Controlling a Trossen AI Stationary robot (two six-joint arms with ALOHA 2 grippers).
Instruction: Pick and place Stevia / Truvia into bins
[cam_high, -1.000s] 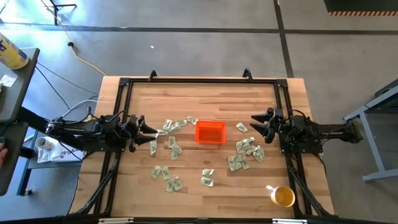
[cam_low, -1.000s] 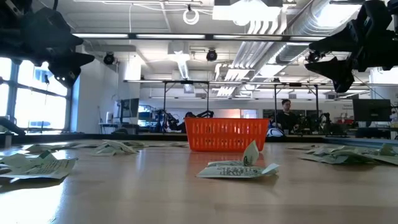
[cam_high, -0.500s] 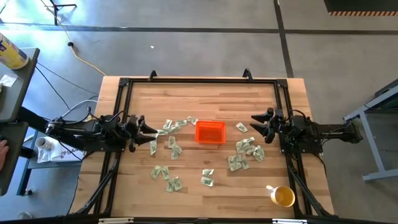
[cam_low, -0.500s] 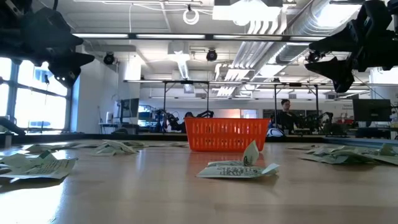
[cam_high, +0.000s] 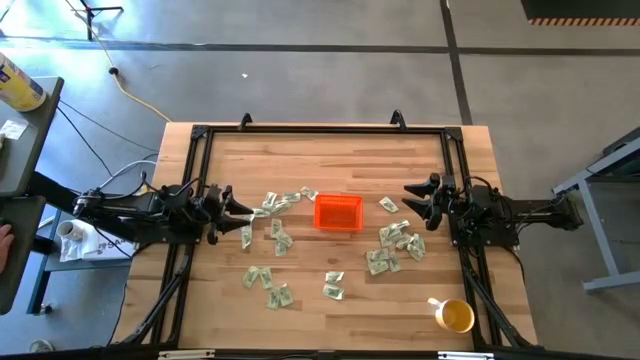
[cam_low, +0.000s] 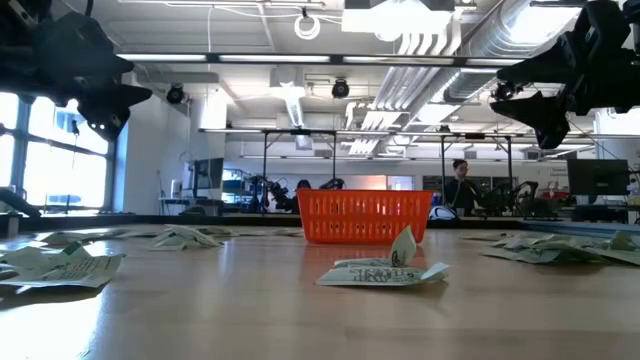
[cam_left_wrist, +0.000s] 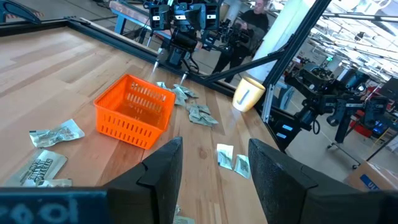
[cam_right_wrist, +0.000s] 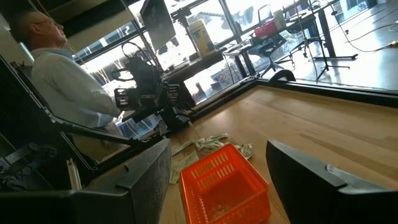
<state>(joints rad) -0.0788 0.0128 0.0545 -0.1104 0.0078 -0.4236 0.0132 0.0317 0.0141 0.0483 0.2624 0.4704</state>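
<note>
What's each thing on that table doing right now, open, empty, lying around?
Bin: upright, looks empty.
Packets: loose on the table on both sides of the bin, none held.
Yellow cup: upright near a table corner.
Left gripper: jaws open, empty.
Right gripper: jaws open, empty.

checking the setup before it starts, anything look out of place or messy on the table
Mostly as expected: sweetener packets lie scattered, crumpled, around the orange bin, which looks empty. The one stray is a yellow cup near the table's front right corner, apart from the packets. Both grippers hang open at the sides.
</note>
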